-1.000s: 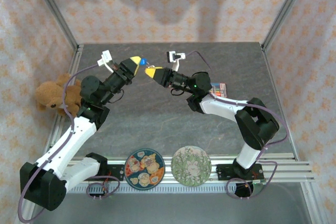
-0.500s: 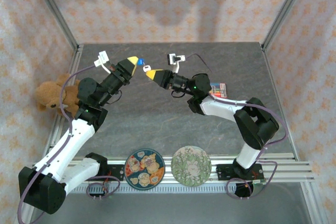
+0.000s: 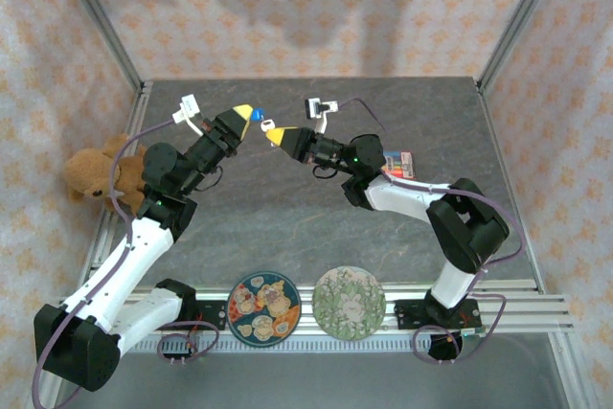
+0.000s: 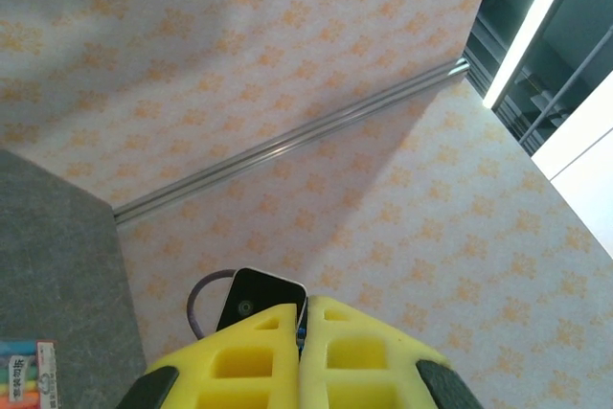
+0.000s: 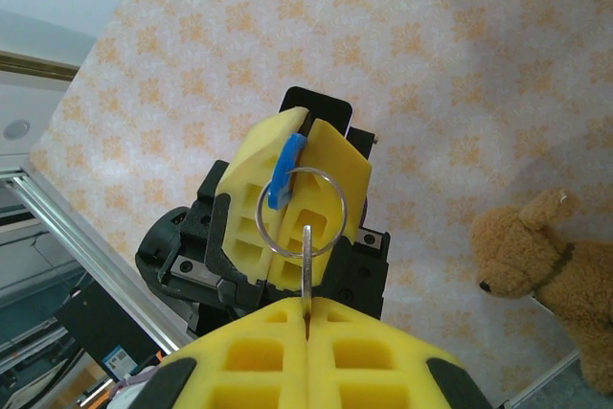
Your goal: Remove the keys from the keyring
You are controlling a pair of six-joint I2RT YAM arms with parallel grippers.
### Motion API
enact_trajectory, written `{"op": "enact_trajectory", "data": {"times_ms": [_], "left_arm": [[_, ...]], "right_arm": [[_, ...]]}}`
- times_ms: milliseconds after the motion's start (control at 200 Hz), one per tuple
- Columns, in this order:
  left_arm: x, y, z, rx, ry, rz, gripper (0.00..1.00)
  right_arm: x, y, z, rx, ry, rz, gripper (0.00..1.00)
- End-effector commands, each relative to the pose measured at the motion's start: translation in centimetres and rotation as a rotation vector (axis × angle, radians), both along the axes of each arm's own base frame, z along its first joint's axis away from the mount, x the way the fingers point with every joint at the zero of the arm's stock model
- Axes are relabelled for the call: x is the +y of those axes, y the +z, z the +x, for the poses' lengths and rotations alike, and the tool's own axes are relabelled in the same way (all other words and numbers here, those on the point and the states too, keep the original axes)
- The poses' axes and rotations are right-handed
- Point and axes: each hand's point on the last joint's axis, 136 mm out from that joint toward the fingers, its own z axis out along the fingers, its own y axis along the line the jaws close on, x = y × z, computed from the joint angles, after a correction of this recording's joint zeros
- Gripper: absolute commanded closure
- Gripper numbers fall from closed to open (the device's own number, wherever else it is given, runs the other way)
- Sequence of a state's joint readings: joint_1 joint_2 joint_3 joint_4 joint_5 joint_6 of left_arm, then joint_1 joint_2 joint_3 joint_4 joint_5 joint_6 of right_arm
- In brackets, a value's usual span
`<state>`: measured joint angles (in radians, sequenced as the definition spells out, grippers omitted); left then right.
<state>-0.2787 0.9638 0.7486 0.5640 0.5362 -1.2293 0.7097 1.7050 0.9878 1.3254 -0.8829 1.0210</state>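
At the keyring's (image 5: pixel 302 210) top, a blue key (image 5: pixel 284 171) is clamped in the left gripper (image 5: pixel 305 128) — below, 1 silver key (image 5: pixel 306 270) in the right gripper (image 5: pixel 307 305).

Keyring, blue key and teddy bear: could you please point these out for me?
keyring (image 5: pixel 261 215), right wrist view, left arc of the wire.
blue key (image 5: pixel 283 171), right wrist view, middle of the blue part.
teddy bear (image 5: pixel 522 251), right wrist view, its head.

Bright, even light. Soft shadows on back wall (image 3: pixel 306 7). Strip light (image 4: pixel 538 21) glares. My near fingers (image 5: pixel 244 356) slightly soft-focus.
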Motion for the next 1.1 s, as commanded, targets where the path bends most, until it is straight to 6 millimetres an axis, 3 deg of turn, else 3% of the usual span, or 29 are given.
{"op": "enact_trajectory", "data": {"times_ms": [0, 170, 385, 571, 856, 1091], "left_arm": [[0.7, 0.3, -0.3, -0.031, 0.033, 0.014, 1.00], [0.8, -0.8, -0.2, -0.014, 0.044, 0.027, 1.00], [1.0, -3.1, 0.1, 0.026, 0.058, 0.049, 1.00], [1.2, -5.6, 0.4, 0.072, 0.072, 0.084, 0.79], [0.9, -9.6, 0.2, 0.141, 0.061, 0.250, 0.77], [-0.1, -12.4, -0.6, 0.161, 0.006, 0.412, 0.65]], "right_arm": [[-0.2, 0.6, 0.6, -0.001, -0.017, -0.024, 1.00], [0.0, -2.4, 0.9, 0.041, -0.058, -0.217, 1.00], [-1.9, -6.0, 0.5, 0.045, -0.159, -0.525, 1.00], [-3.7, -8.4, -0.2, 0.041, -0.174, -0.792, 1.00], [-8.0, -10.0, -0.3, 0.004, -0.233, -1.151, 1.00], [-11.1, -10.7, 0.3, -0.050, -0.302, -1.351, 1.00]]}}
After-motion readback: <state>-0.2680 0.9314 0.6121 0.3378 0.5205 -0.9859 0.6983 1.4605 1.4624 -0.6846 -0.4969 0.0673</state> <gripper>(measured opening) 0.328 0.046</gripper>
